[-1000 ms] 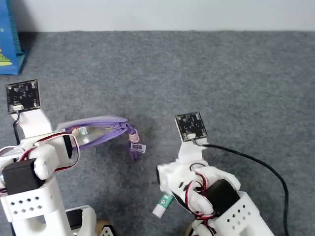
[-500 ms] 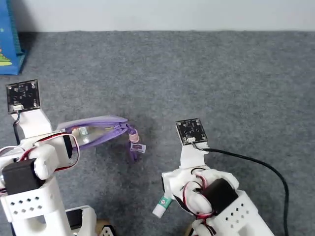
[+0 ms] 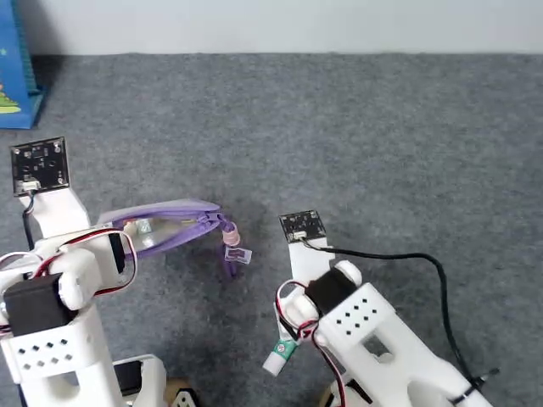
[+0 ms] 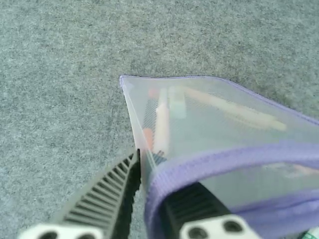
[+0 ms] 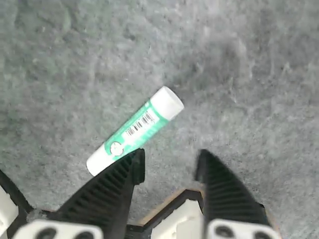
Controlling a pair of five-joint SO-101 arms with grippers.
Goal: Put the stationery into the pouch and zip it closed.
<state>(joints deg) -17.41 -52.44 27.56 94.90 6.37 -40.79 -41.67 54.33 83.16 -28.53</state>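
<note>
- Pinching the purple mesh pouch at its edge with the left gripper, pens inside.
- Lying well apart from the pouch: green-and-white glue stick.
- Spread wide just above it: right gripper.

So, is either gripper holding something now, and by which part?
The left gripper is shut on the pouch, pinching one wall beside its purple zipper band. The right gripper is open by the glue stick and holds nothing.

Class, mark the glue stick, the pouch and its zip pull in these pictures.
glue stick point(image 5: 133, 131): right wrist view, on the green label at mid-body.
pouch point(image 4: 214, 129): left wrist view, on the clear side panel.
zip pull point(image 3: 231, 232): high view, on its pinkish piece.
</note>
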